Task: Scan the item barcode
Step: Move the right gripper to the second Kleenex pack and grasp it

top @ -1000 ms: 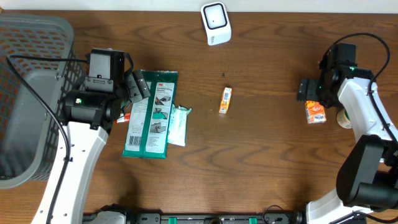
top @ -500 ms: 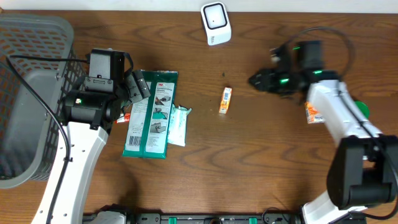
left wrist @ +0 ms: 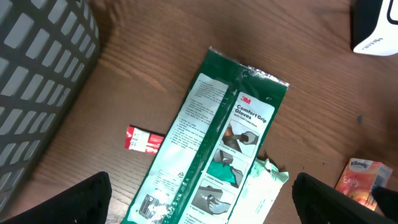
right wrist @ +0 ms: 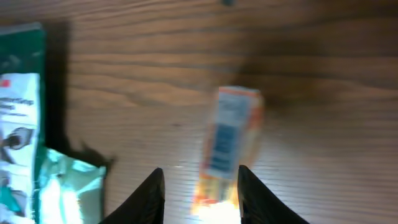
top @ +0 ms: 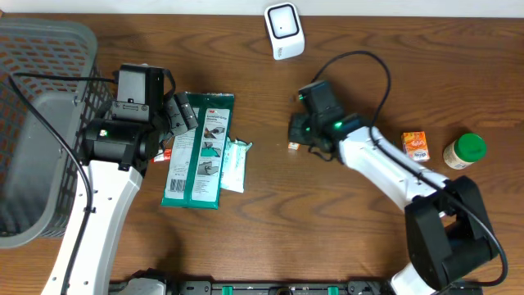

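Note:
A small orange and blue box (right wrist: 229, 142) lies on the wooden table, blurred in the right wrist view. My right gripper (right wrist: 200, 171) hangs over it, its jaws part open. The box's near end sits between the fingers, close to the right finger (right wrist: 254, 196) and clear of the left one. From overhead, the right gripper (top: 304, 129) covers most of the box (top: 291, 147). The white scanner (top: 283, 31) stands at the back centre. My left gripper (left wrist: 202, 186) is open above a green glove pack (left wrist: 211, 149), holding nothing.
A grey basket (top: 33, 123) fills the left side. A tissue pack (top: 236, 165) lies against the glove pack (top: 199, 147), with a small red packet (left wrist: 144, 139) to their left. An orange carton (top: 416, 146) and a green-lidded jar (top: 465, 152) stand at the right.
My right arm has swung left from the orange carton to the small box at the centre, and its jaws have narrowed. The left arm has not moved.

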### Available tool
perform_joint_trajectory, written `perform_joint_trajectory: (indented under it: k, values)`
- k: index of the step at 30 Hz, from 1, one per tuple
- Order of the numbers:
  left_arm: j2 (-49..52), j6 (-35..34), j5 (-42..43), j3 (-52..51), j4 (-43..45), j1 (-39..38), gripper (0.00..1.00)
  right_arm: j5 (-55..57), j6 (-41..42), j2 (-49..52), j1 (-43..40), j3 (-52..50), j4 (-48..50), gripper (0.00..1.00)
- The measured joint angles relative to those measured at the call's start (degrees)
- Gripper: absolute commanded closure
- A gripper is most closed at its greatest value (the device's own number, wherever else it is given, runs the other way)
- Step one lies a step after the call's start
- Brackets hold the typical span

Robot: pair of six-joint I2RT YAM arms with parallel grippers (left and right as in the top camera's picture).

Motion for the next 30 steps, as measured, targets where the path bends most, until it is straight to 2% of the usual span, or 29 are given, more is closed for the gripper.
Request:
perform_joint_trajectory:
  k: [5, 9, 12, 21, 25, 30]
  values:
    - [0.0, 0.0, 0.0, 0.0, 0.0, 0.0, 0.07, 1.1, 2.7, 0.1, 2.8, -1.6, 3.3, 0.74]
    - [0.0, 0.0, 0.0, 0.0, 0.0, 0.0, 0.07, 0.3, 0.9, 0.1, 2.9, -1.9, 7.0, 0.64]
    - [0.0, 0.0, 0.0, 0.0, 0.0, 0.0, 0.07, -0.4, -1.0, -0.3, 2.5, -1.9, 7.3, 0.66]
    - [0.0, 0.0, 0.0, 0.0, 0.0, 0.0, 0.07, -0.8, -2.0, -4.3, -2.9, -1.9, 0.7, 0.76]
    - [0.0, 0.0, 0.0, 0.0, 0.0, 0.0, 0.07, -0.7, -2.1, -4.3, -5.2, -1.9, -0.8, 0.99]
    - [0.0, 0.0, 0.0, 0.0, 0.0, 0.0, 0.07, -0.2, -1.3, -4.3, -6.1, -1.9, -3.4, 0.99]
